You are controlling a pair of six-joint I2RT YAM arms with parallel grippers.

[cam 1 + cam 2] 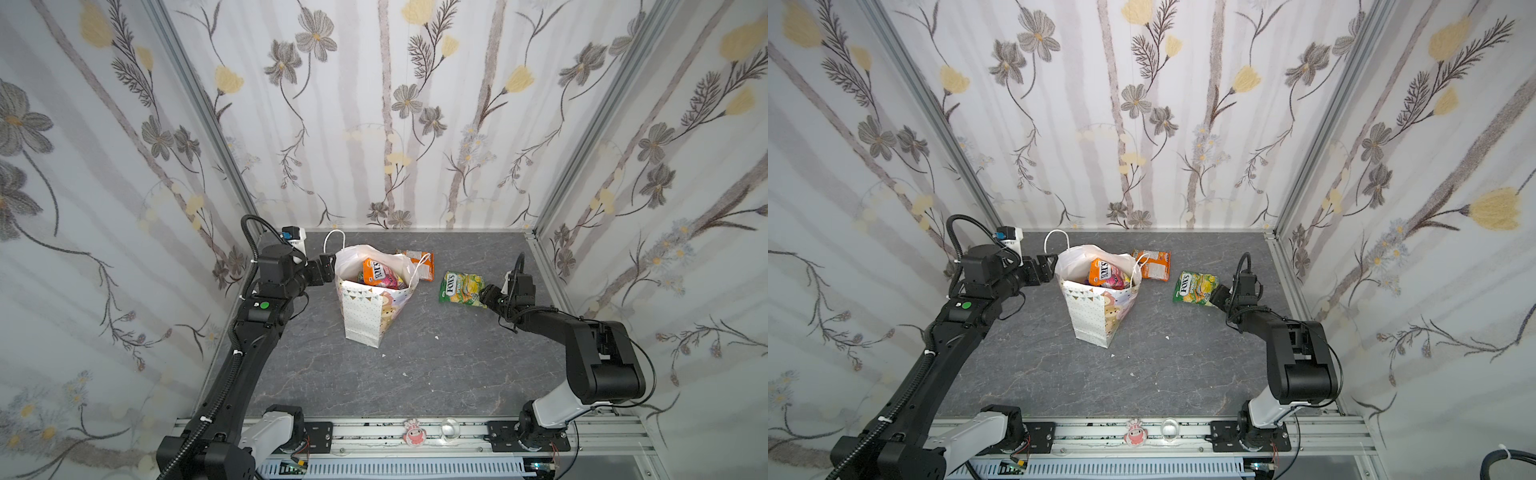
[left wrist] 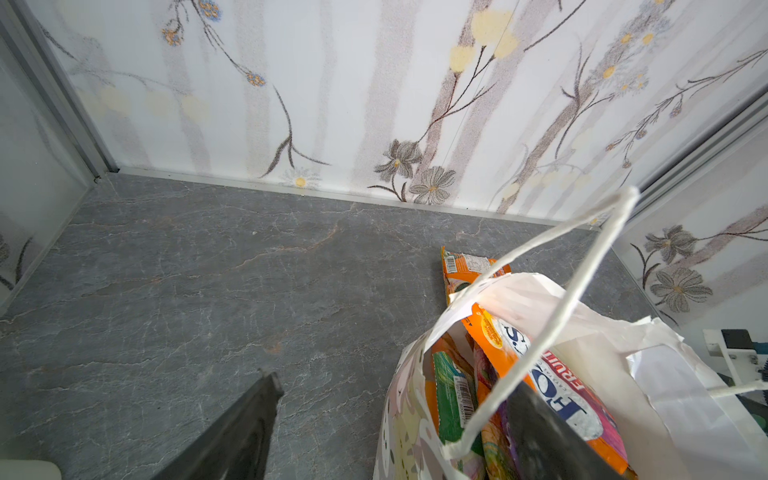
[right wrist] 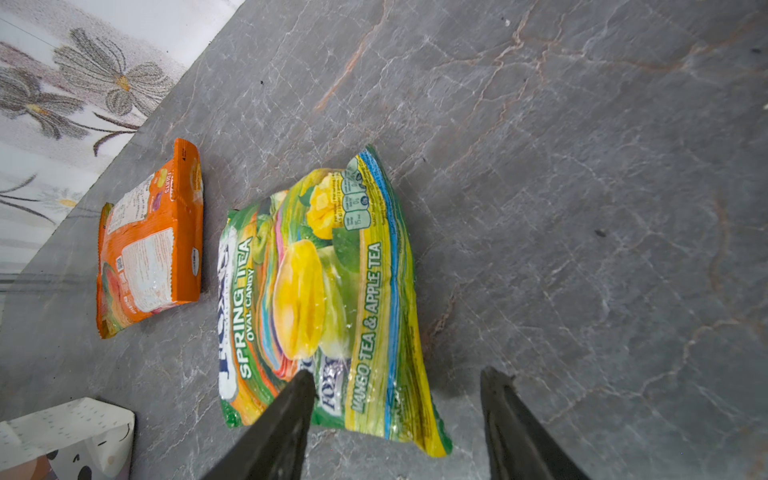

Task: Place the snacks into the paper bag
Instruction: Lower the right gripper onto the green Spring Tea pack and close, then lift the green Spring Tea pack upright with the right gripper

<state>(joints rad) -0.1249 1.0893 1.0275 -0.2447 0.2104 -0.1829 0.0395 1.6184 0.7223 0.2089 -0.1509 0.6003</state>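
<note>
in both top views the bag point(image 1: 361, 320) stands upright on the table point(image 1: 415, 374), mouth open. the table before the bag point(image 1: 1088, 316) lies open down to the front rail point(image 1: 457, 432), with more free room to the bag's right. inside the bag we see several packets point(image 1: 376, 272), an orange one uppermost. an orange packet point(image 1: 424, 266) lies flat just behind the bag, near the back wall point(image 1: 415, 124). a green packet point(image 1: 459, 286) lies flat to the bag's right, apart from it. the left gripper point(image 1: 330, 266) sits at the bag's left rim. the right gripper point(image 1: 484, 293) is at the green packet's edge farthest from the bag.

in the left wrist view the left gripper point(image 2: 395, 382) is spread wide and holds nothing. one finger shows against the packets point(image 2: 552, 374) at the bag's mouth, the other over table outside the bag. a handle point(image 2: 582, 270) arches over the packets. open table runs from the bag to the back wall.

in the right wrist view the right gripper point(image 3: 399, 374) stands wide and grips nothing. one finger overlaps the green packet point(image 3: 324, 282), the other is over table just beside it. the orange packet point(image 3: 153, 249) lies near the green one, not touching. a corner of the bag point(image 3: 66, 428) shows.
</note>
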